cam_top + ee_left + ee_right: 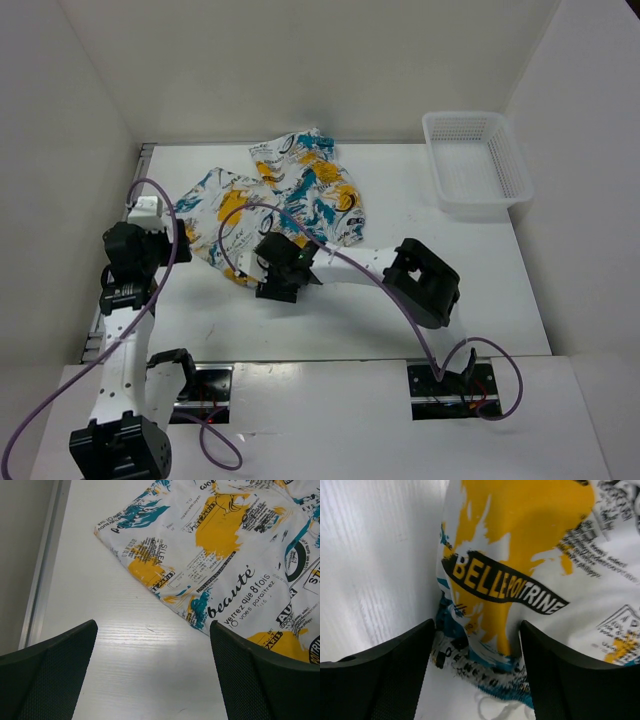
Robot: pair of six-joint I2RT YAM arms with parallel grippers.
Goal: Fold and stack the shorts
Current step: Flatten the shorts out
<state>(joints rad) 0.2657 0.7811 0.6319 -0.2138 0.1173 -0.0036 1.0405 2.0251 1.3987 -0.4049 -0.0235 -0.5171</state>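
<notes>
Shorts [300, 190] lie on table [485, 291]; right claw [476, 630] straddles their hem, unclenched, to pinch it; left claw [152, 630] hovers released.

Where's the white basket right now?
In the top view, the basket sits at the far right corner of the table. It is well to the right of the shorts and not touching them.

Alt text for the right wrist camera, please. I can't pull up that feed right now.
The right gripper straddles the hem of the shorts, its jaws apart with fabric between them and not visibly pinched. The cloth shows a yellow patch crossed by a black lettered banner, with teal at the hem. The white table shows to the left.
</notes>
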